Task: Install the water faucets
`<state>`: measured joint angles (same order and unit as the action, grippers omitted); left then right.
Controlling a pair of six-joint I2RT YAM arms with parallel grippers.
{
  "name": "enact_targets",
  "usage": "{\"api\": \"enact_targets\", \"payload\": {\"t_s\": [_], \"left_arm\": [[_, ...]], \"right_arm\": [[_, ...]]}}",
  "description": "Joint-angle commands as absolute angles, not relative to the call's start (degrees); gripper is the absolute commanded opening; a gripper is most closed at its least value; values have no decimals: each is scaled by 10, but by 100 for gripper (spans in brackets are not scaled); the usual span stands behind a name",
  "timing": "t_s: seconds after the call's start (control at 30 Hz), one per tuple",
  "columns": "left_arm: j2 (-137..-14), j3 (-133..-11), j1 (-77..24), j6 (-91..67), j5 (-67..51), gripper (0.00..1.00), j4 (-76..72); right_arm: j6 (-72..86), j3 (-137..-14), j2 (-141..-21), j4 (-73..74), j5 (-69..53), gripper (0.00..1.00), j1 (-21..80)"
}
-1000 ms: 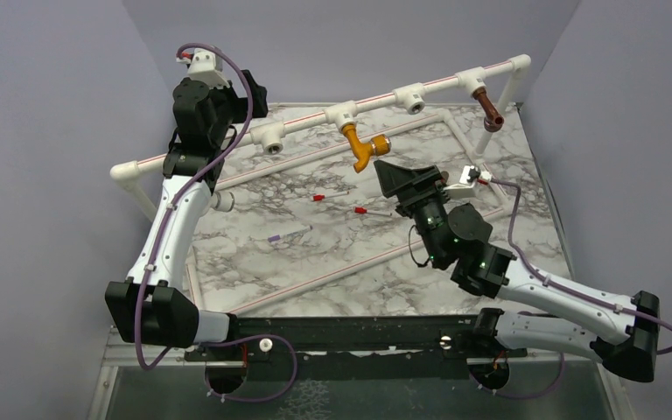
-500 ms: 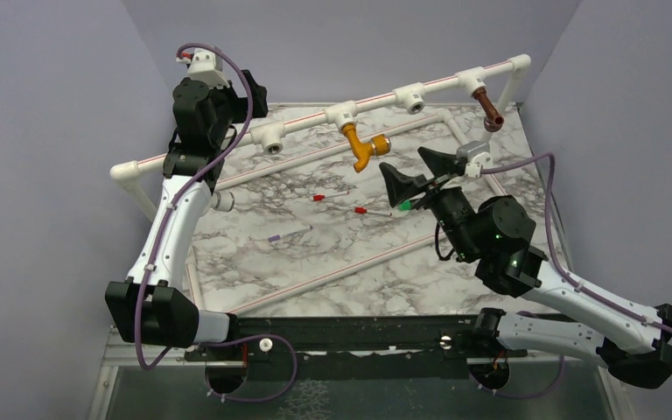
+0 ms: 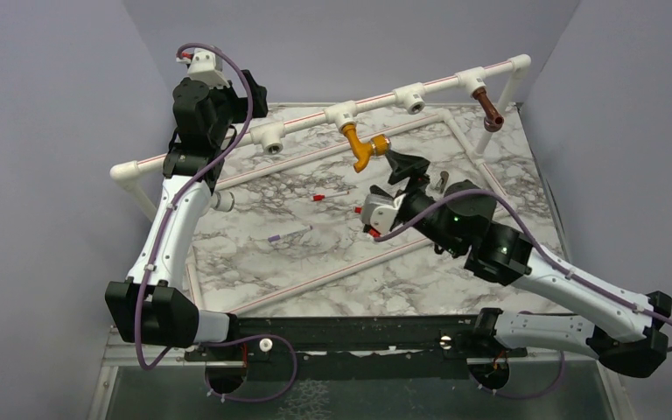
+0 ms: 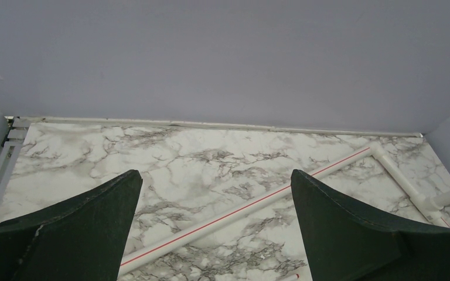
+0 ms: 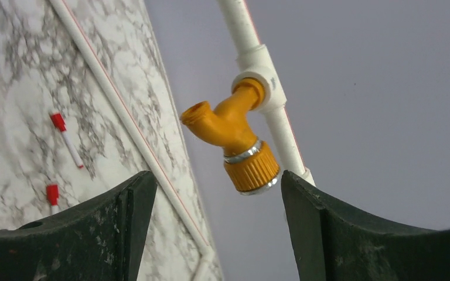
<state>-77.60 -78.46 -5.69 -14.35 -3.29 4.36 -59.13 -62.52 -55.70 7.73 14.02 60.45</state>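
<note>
Right end effector (image 5: 215, 179) near yellow faucet (image 5: 231, 126)

Count: 1 orange faucet (image 3: 363, 147), 1 brown faucet (image 3: 490, 109), 4 white tees (image 3: 273, 140), 2 red-capped sticks (image 3: 318, 198), 1 purple-tipped stick (image 3: 273, 237).

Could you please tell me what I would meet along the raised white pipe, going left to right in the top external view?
left empty tee → orange-yellow faucet → middle empty tee → dark brown faucet
</note>
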Motion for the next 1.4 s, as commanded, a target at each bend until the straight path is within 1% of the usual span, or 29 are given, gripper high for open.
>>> {"api": "enact_targets", "payload": {"t_s": [0.0,0.3,0.4,0.53,0.63,0.8,0.9,1.03,1.13,1.17,1.2,1.37], "left_arm": [[-806,-744,-34,-147,-51,99,136],[-807,-745,-31,-147,-52,99,136],[-808,-745,-30,-148,-51,99,136],[-809,-745,-30,-149,-53,99,136],[-809,-745,-29,-148,-52,99,136],[-809,-745,-29,-149,-53,99,136],[-809,-745,-29,-149,-52,99,136],[-809,-745,-29,-149,-53,99,136],[-809,-745,-29,-149,-53,99,136],[-809,-745,-29,-149,-54,99,136],[-809,-745,-29,-149,-53,99,136],[-809,-745,-28,-149,-54,99,136]], "right_arm": [[-775,-637,-584,106,148,82,607],[-937,-595,-638,-78,207,82,608],[-962,-589,-660,-132,231,81,609],[-958,-593,-682,-149,237,80,609],[-954,-596,-698,-155,247,77,609],[-952,-594,-717,-172,256,69,609],[-947,-599,-727,-178,268,59,609],[-933,-603,-739,-189,283,40,609],[-909,-603,-745,-207,294,20,609],[-894,-605,-748,-211,299,9,609],[-875,-607,-751,-214,305,2,609],[-770,-604,-751,-243,316,0,614]]}}
